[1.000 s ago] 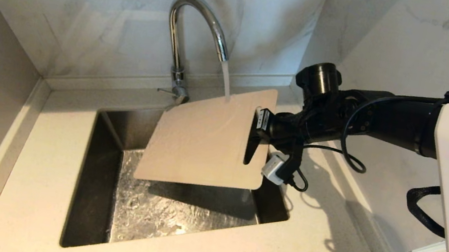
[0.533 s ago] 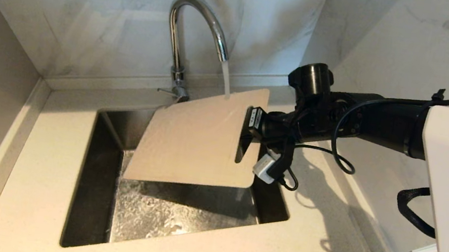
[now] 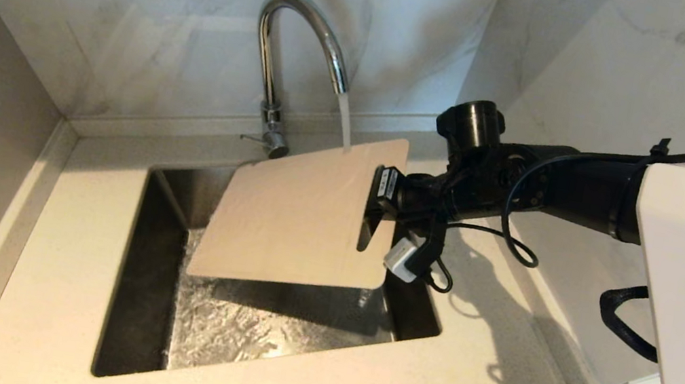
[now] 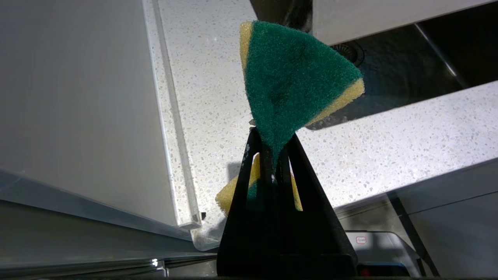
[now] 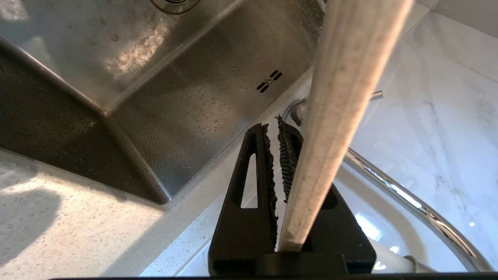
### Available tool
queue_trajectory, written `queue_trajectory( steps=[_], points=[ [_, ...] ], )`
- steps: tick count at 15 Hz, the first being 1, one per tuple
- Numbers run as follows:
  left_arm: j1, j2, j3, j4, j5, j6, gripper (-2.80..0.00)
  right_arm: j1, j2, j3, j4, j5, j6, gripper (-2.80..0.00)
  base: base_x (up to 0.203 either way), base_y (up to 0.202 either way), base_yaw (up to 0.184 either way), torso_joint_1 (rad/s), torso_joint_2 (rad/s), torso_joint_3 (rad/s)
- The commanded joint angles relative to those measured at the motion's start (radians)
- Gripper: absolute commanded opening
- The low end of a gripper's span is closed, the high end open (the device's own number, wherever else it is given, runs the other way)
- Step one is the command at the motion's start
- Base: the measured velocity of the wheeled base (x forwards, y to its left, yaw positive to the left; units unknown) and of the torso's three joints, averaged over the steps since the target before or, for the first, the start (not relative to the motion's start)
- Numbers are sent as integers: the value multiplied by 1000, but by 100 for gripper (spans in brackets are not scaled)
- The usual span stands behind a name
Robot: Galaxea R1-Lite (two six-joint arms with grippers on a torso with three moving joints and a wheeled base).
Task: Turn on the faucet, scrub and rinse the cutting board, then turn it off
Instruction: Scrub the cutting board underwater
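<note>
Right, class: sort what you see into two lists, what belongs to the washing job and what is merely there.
Belongs to the job:
faucet, running
cutting board, held by right gripper
sponge, held by left gripper
sink

Merely there:
countertop
marble wall

Glossy white grey-veined marble wall (image 3: 137, 15) meeting in a corner behind, pale speckled stone worktop (image 3: 60, 285) with a raised back edge, recessed rectangular stainless steel sink basin (image 3: 151, 272), strong light casting shadows at the worktop's right side

No readable text, labels or numbers anywhere.
</note>
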Motion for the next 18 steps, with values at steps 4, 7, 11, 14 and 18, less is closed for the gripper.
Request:
queue_trajectory(
  steps=[4,7,11,14,18],
  points=[
    [1,-1,0,1,0,0,-280,2,5,0,4,4,-16,-280,0,0,0,0,0,0],
    [1,-1,0,1,0,0,-280,8,7,1,3,4,-15,-280,0,0,0,0,0,0],
    [1,-1,0,1,0,0,-280,31,13,1,3,9,-15,-280,0,0,0,0,0,0],
    [1,-1,0,1,0,0,-280,42,12,13,6,9,-15,-280,0,0,0,0,0,0],
    [1,-1,0,1,0,0,-280,44,-22,31,57,8,-29,-280,0,0,0,0,0,0]
  ],
)
